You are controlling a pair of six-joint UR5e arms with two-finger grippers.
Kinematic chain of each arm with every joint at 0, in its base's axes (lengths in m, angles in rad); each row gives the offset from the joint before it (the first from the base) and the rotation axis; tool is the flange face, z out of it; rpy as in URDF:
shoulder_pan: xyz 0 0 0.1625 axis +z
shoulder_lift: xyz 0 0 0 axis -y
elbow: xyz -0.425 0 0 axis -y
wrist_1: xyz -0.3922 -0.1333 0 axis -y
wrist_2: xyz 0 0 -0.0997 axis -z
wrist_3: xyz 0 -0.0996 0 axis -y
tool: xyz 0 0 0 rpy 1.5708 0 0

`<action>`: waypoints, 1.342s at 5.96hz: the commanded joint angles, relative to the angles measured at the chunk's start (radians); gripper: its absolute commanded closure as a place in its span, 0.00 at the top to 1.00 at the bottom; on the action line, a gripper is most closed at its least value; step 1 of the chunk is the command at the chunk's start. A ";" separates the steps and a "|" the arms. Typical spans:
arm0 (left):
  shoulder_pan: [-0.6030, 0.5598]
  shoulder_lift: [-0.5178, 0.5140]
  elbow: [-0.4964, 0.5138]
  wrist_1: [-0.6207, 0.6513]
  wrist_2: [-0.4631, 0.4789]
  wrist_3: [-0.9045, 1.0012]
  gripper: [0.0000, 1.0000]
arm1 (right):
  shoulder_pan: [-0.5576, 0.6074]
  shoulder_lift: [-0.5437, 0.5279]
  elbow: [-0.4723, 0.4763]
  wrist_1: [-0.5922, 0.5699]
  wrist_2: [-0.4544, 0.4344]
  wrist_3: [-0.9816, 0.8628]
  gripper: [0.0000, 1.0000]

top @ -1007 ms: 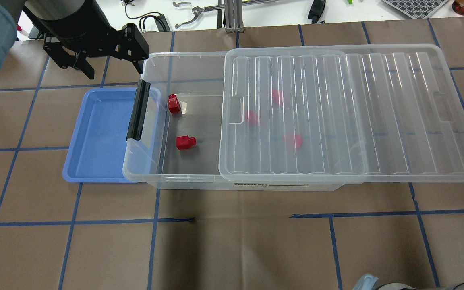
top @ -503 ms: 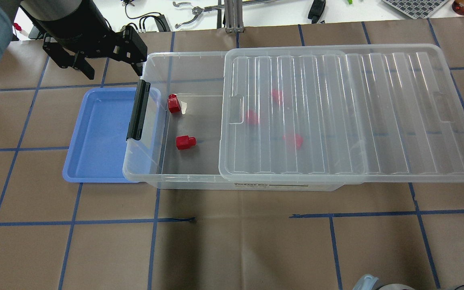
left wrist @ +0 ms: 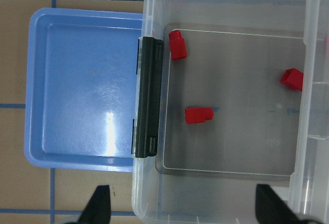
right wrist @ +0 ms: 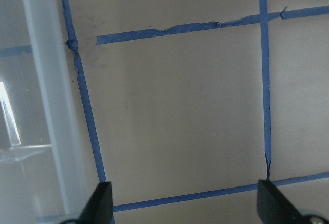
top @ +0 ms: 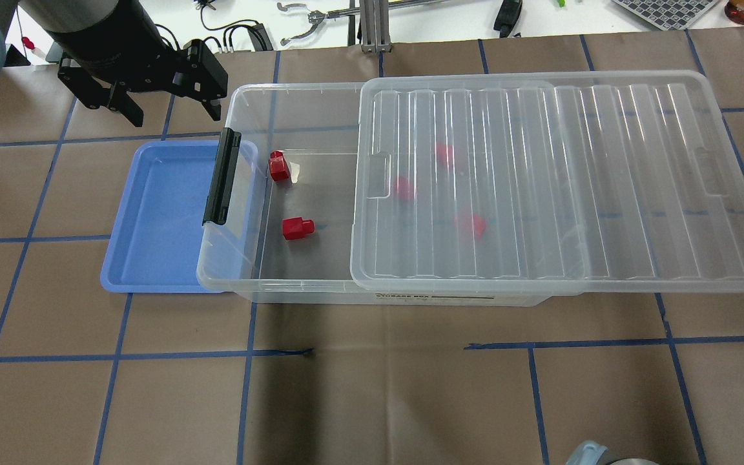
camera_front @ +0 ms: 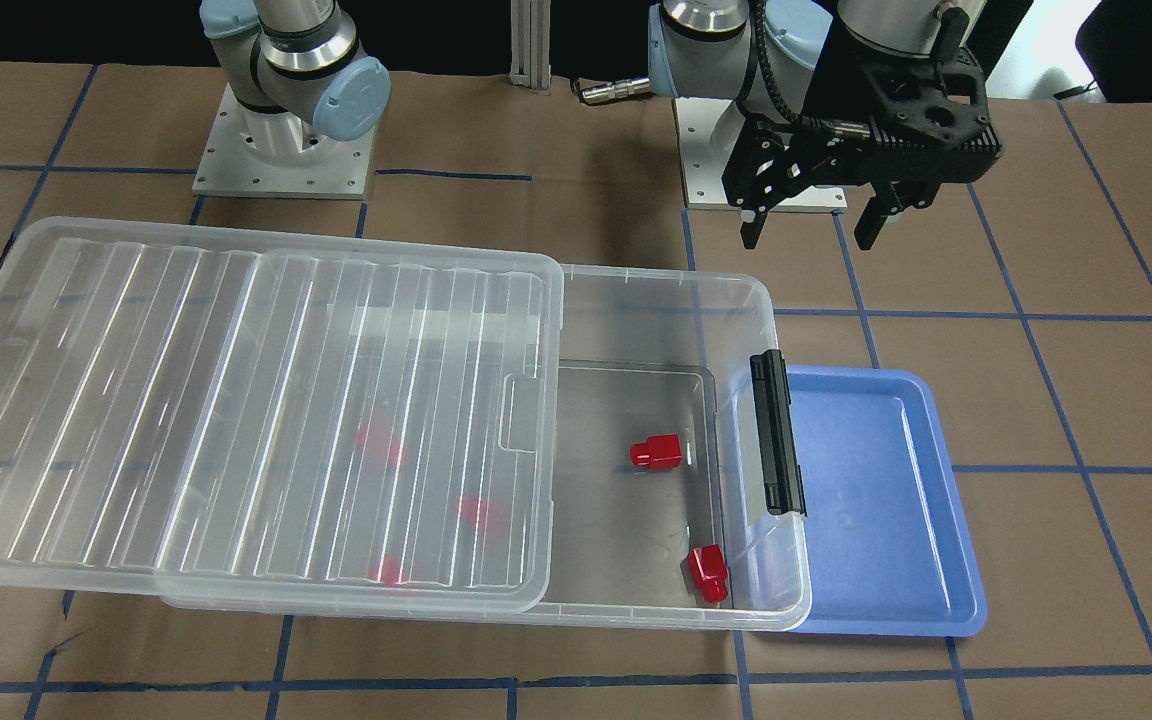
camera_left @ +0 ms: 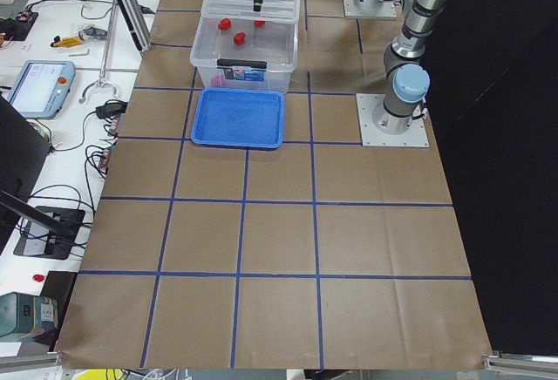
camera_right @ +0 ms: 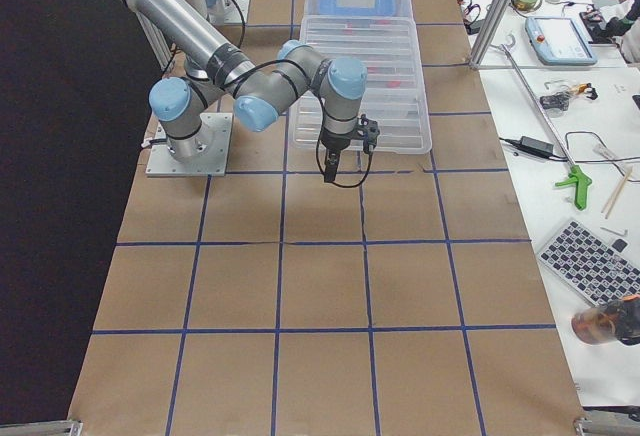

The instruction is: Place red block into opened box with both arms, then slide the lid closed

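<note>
The placing step looks done and the lid-closing step is in hand, since every red block on view lies inside the box. The left end effector, fingers spread wide and carrying nothing, hangs high over the box's uncovered end. Straight below it is the black bar, with the blue tray out to one side and the open floor of the box to the other. One red block sits beneath it just inside the bar, a second red block lies a little further along the floor, and three more red blocks show dimly through the lid. The lid covers the part of the box away from this end effector and overhangs the box's far end. There the right end effector waits low over the table, fingers apart and gripping nothing, with the lid's outer short rim just beside one finger. Whether it touches the rim I cannot tell, as only a sliver of it shows from overhead. The next move probably calls for the right end effector to bear on that short rim and push the lid away from itself, towards the black bar and parallel to the box's long rims. The left end effector should stay above the lid's path or steady the barred end, which overlaps the tray's edge and may slip.
</note>
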 commanded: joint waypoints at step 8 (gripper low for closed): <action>0.001 0.000 0.000 0.005 0.003 0.002 0.98 | 0.119 -0.014 0.007 0.003 0.043 -0.004 1.00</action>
